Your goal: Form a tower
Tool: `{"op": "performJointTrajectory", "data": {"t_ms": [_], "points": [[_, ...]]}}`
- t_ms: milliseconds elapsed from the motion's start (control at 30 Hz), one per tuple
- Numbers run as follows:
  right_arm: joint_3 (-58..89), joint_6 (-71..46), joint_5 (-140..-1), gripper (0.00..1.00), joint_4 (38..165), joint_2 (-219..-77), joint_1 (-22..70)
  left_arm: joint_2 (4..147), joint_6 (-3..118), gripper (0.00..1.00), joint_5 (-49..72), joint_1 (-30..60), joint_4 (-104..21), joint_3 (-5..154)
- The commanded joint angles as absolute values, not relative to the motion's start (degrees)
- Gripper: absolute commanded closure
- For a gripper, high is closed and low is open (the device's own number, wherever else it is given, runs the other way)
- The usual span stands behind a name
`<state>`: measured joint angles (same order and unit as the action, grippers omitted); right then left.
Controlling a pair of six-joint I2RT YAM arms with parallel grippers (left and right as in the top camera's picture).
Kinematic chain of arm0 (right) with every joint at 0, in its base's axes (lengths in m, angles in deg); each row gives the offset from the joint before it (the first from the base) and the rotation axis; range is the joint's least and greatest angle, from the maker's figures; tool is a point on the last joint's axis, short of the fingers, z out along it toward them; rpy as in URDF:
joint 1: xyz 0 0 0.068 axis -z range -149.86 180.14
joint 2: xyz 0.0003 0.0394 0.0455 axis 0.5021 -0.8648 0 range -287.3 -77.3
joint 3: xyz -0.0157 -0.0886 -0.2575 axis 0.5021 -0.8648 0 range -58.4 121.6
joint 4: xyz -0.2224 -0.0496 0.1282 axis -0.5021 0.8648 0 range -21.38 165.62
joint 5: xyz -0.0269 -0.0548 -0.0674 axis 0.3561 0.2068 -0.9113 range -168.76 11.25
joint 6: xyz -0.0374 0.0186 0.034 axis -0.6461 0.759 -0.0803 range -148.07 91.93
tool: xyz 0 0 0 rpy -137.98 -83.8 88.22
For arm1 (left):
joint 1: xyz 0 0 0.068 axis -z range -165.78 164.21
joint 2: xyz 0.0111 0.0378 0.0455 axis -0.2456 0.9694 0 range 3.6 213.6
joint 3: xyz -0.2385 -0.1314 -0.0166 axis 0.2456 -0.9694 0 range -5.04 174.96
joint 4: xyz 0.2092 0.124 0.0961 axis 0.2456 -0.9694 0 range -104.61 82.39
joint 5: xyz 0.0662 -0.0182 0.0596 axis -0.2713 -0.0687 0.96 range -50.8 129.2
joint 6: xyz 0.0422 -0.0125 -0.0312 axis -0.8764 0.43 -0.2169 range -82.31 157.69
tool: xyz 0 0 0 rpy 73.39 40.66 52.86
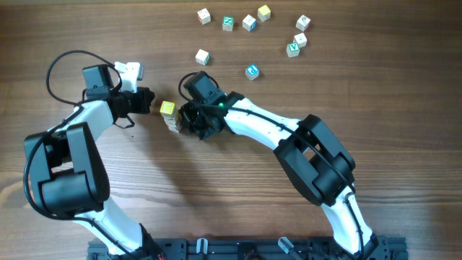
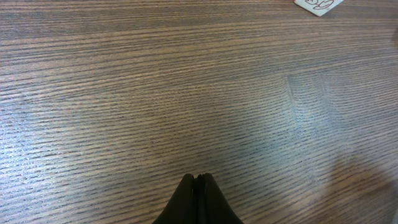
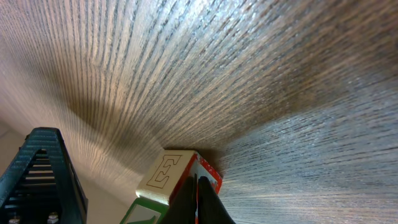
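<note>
The tower (image 1: 168, 115) stands left of the table's middle, a slim stack with a pale yellow cube (image 1: 167, 108) on top. In the right wrist view its lower part shows as a cream cube with an E (image 3: 166, 173) and a red-marked side, under a green-edged cube (image 3: 144, 211). My right gripper (image 3: 196, 185) is shut, its tips against that red-marked side; overhead it (image 1: 180, 120) sits just right of the stack. My left gripper (image 1: 151, 101) is shut and empty, just left of the tower; its wrist view shows its closed tips (image 2: 198, 179) over bare wood.
Several loose letter cubes lie at the back right, among them a white one (image 1: 202, 56), a blue one (image 1: 252, 71) and a yellow one (image 1: 264, 12). A white cube corner with a red mark (image 2: 317, 5) shows at the left wrist view's top edge.
</note>
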<state>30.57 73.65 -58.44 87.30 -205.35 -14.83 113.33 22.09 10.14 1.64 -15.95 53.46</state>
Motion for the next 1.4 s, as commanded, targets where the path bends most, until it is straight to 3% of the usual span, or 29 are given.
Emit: {"op": "performJointTrajectory", "data": {"t_ms": [0, 200, 1367], "points": [[30.4, 72.4, -59.9, 0.96, 87.1, -206.6, -14.9, 114.1, 21.6, 0.96, 9.0, 1.7, -16.0, 54.2], [30.4, 70.9, -61.4, 0.96, 93.6, -206.6, -13.2, 114.1, 21.6, 0.96, 11.0, 1.2, -15.7, 54.2], [30.4, 69.6, -57.7, 0.96, 87.0, -206.7, -13.9, 114.1, 21.6, 0.96, 19.8, 0.8, -15.6, 54.2]]}}
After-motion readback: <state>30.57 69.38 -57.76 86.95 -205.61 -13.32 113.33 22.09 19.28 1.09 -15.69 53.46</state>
